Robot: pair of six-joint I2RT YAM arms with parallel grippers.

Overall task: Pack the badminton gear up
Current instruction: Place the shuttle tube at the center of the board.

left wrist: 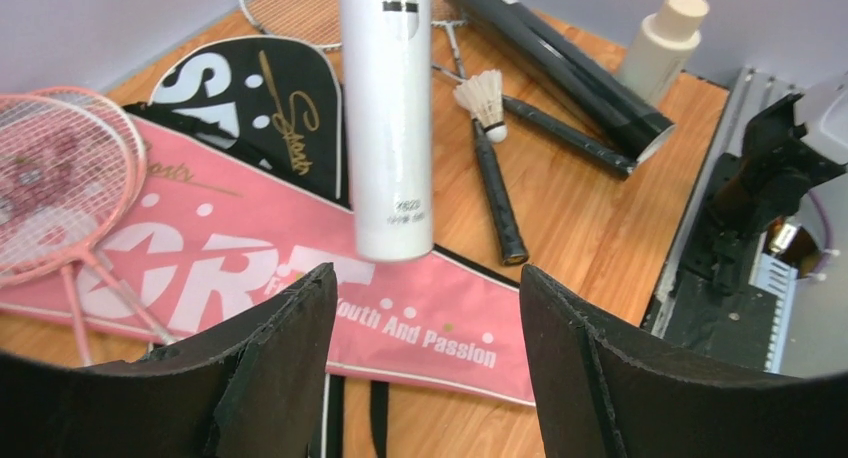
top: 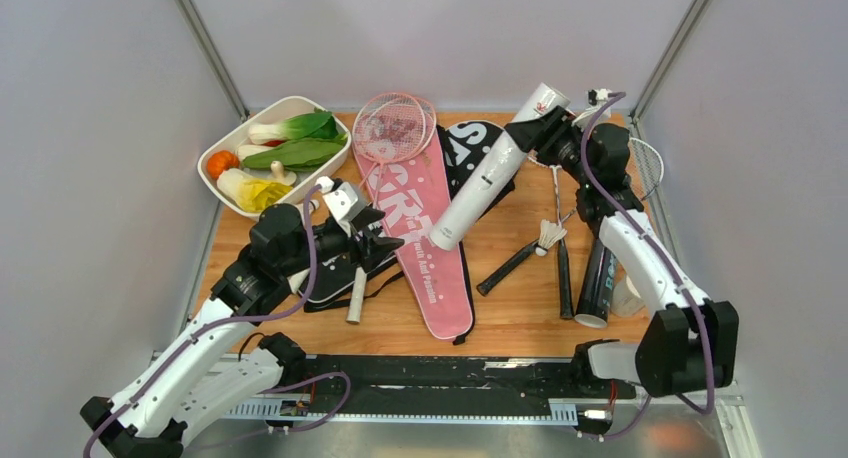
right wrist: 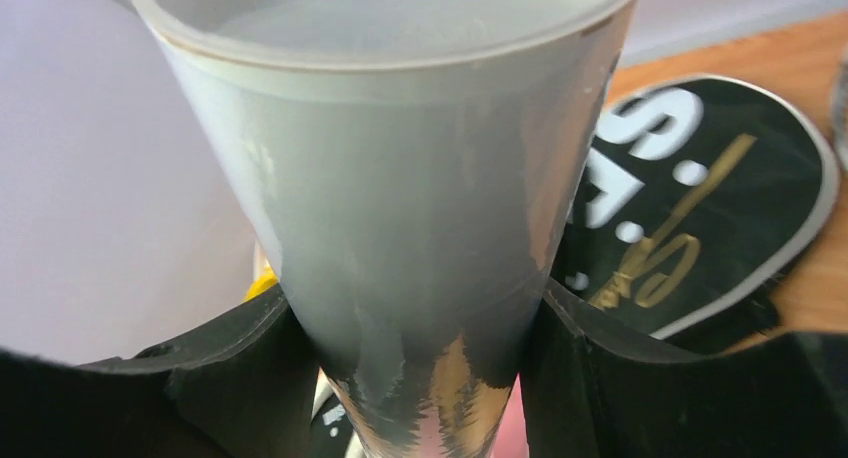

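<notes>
My right gripper point(top: 528, 135) is shut on a long white tube point(top: 490, 178) near its upper end and holds it slanted above the covers; in the right wrist view the tube point(right wrist: 400, 178) fills the gap between the fingers. My left gripper point(left wrist: 425, 278) is open and empty, hovering over the pink "SPORT" cover point(left wrist: 420, 318), just short of the tube's lower end point(left wrist: 390, 128). A black cover point(top: 470, 143) lies beside the pink one. A pink racket point(top: 392, 128) rests on the pink cover. A white shuttlecock point(top: 550, 235) lies on black racket handles point(top: 515, 265). A black tube point(top: 597, 283) lies at the right.
A white dish of vegetables point(top: 275, 153) stands at the back left. A small white bottle with a tan cap point(left wrist: 665, 33) stands by the black tube. A silver racket head point(top: 650, 163) lies behind the right arm. Grey walls close in the wooden table point(top: 520, 318).
</notes>
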